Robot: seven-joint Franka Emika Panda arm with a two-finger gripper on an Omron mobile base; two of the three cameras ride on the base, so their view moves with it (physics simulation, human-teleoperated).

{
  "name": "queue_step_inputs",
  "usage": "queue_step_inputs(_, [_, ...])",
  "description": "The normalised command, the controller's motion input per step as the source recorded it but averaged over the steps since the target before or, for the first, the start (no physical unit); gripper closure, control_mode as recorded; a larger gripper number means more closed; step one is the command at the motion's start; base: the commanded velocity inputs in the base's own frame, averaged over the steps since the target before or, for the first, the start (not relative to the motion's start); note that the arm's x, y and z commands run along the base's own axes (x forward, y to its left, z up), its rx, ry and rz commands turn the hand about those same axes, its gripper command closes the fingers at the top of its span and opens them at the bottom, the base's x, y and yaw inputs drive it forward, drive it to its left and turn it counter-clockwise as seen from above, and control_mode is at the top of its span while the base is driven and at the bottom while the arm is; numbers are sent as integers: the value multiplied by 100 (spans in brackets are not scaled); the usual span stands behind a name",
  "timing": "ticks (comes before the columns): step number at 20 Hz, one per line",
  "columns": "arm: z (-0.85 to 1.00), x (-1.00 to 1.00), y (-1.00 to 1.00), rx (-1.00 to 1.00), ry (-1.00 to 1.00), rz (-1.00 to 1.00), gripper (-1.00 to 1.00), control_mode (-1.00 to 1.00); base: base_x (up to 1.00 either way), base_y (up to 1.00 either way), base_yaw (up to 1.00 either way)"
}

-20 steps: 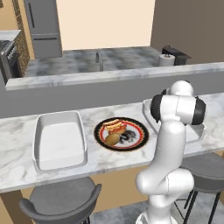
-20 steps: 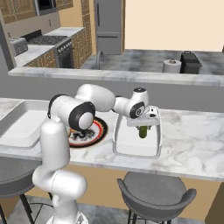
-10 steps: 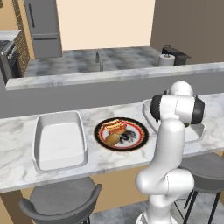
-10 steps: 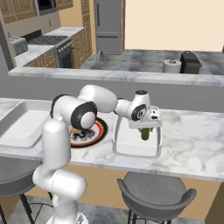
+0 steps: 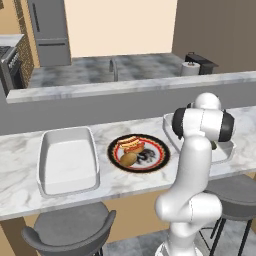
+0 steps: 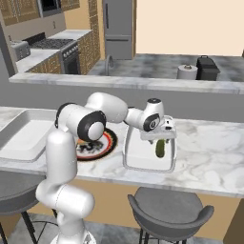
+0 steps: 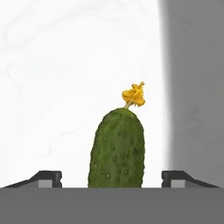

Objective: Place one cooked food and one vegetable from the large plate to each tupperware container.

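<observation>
Left base view: large plate (image 5: 139, 152) near middle of marble counter (image 5: 20, 145), carrying a hot dog (image 5: 131, 144) and a brownish potato-like item (image 5: 128, 159). Left tupperware container (image 5: 66, 161) toward left end of counter, nothing in it. Right tupperware container (image 5: 221, 149) mostly hidden behind white arm (image 5: 192, 165), only rim corner and a bit of green visible.

Right base view: gripper (image 6: 161, 139) over right tupperware container (image 6: 138, 153), near its back right edge. Cucumber (image 6: 160, 148) right under the fingers, inside the container walls; contact with floor not clear. Plate (image 6: 101, 145) partly behind arm, just left of that container.

Hand view: fingertips (image 7: 48, 178) spread wide, both clear of cucumber (image 7: 117, 149), gap on each side. Not pinching anything. Yellow flower tip (image 7: 134, 95) on far end. White container floor (image 7: 65, 78) underneath.

Progress judgement: one vegetable just being let go into right container; cooked food for it and both items for left container not done. About a quarter in.

Finger gaps readable from the hand camera; plate contents readable from the left base camera.
</observation>
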Motion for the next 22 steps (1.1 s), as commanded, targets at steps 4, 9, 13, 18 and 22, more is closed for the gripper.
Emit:
queue_step_inputs(4, [1, 0, -3, 0, 1, -6, -100, -100, 0, 0, 0])
queue_step_inputs(9, [61, -15, 17, 3, -9, 0, -100, -100, 0, 0, 0])
queue_step_inputs(13, [100, -20, 76, 7, -2, 3, -100, -100, 0, 0, 0])
queue_step_inputs(18, [99, -28, 100, 1, 0, 0, -100, -100, 0, 0, 0])
queue_step_inputs(22, [64, -14, 100, 6, 0, -9, -100, -100, 0, 0, 0])
